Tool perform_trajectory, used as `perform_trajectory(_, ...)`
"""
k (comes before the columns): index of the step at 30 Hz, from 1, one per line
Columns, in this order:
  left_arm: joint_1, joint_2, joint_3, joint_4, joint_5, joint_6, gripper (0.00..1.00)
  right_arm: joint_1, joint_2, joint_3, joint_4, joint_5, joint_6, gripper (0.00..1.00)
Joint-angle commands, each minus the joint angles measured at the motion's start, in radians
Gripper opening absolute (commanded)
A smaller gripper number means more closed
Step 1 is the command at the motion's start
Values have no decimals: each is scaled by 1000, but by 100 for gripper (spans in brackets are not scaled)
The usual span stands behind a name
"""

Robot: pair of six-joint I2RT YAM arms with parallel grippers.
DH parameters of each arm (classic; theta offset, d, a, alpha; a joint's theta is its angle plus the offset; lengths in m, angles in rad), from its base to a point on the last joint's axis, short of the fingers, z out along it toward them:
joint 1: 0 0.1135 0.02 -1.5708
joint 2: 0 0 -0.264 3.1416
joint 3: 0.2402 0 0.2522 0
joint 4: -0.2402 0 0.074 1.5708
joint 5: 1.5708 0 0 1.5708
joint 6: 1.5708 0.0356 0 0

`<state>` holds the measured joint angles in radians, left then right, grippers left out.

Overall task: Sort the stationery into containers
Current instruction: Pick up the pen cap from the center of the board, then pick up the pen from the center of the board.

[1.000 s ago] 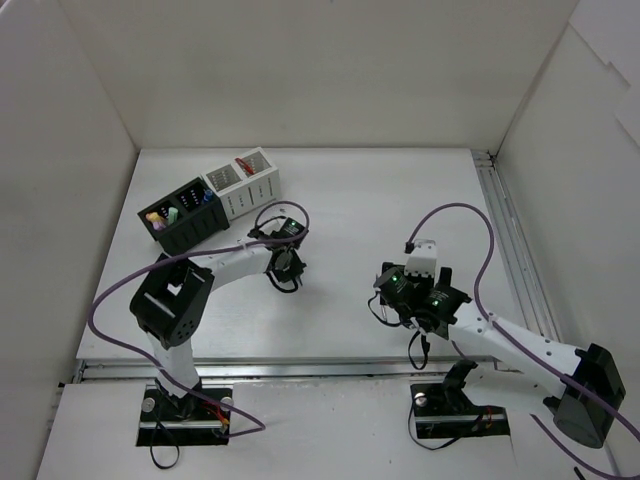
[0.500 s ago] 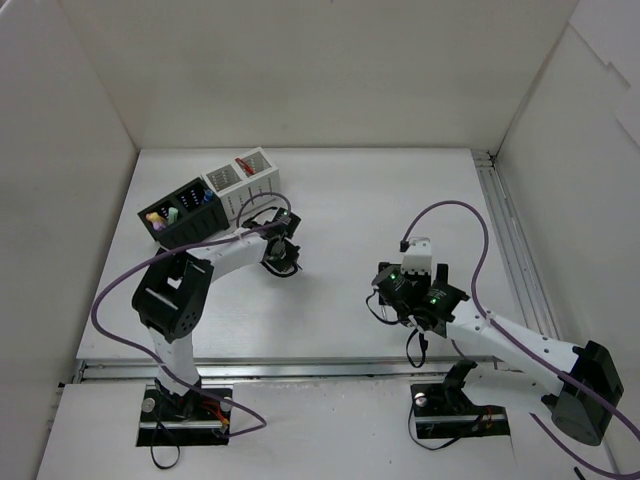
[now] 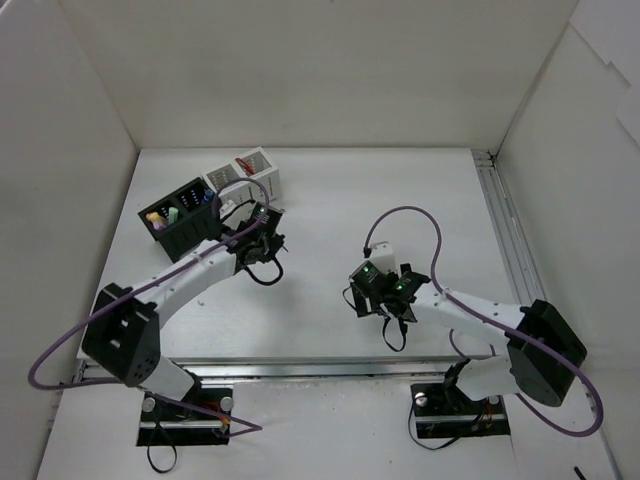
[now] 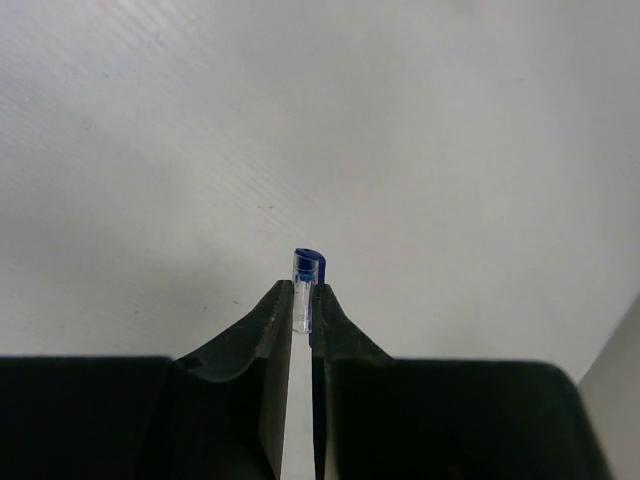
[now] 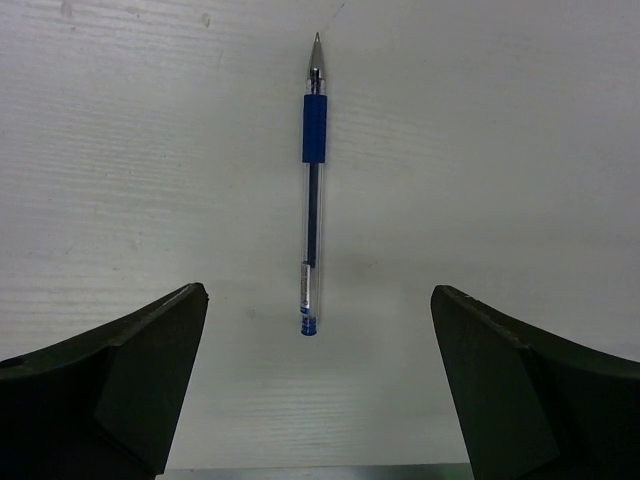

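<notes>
While the left gripper (image 4: 303,300) is clamped tight on a thin clear pen with a blue cap end (image 4: 307,268), its wrist camera shows only that short stub poking out past the black fingertips above the white table (image 4: 450,150). The overhead camera cannot pick out this held pen, but it places the left gripper just to the right of the black divided organiser (image 3: 182,222), which has green and pale items in its compartments. Touching that box on its far right side is the white perforated mesh organiser (image 3: 248,175), with something red in it. The right gripper (image 5: 318,300) hangs with its fingers spread wide over a clear-barrelled pen with a blue grip (image 5: 312,190). This pen lies flat on the table, tip pointing away, touched by neither finger. A faint mark near its lower end is too small to read. From overhead, the right wrist hides this pen.
</notes>
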<state>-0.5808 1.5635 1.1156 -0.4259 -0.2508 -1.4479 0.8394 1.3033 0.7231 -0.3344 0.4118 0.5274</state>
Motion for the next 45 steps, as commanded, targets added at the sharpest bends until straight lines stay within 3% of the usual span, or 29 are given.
perform_trajectory(1, -5, -123, -5, 32, -93, 70, 0, 4, 52, 41, 34, 10, 45, 91)
perform_trajectory(9, -14, -217, -19, 59, -96, 185, 0, -66, 175, 13, 211, -74, 26, 67)
perform_trajectory(18, -14, -267, -36, 62, -113, 208, 0, -152, 266, -16, 327, -120, 51, 60)
perform_trajectory(22, -14, -264, -25, 55, -120, 225, 0, -166, 280, -14, 330, -134, 46, 40)
perform_trajectory(30, -14, -255, 3, 50, -131, 254, 0, -168, 252, -102, 327, -168, 97, 31)
perform_trajectory(37, -14, -238, 26, 44, -134, 285, 0, -131, 280, -59, 359, -188, 36, 0)
perform_trajectory(41, -14, -217, 76, 30, -116, 349, 0, -47, 181, -34, 405, -238, -108, 0)
perform_trajectory(45, -24, -220, 90, 74, -67, 438, 0, 7, 9, -88, 634, -309, -233, 0)
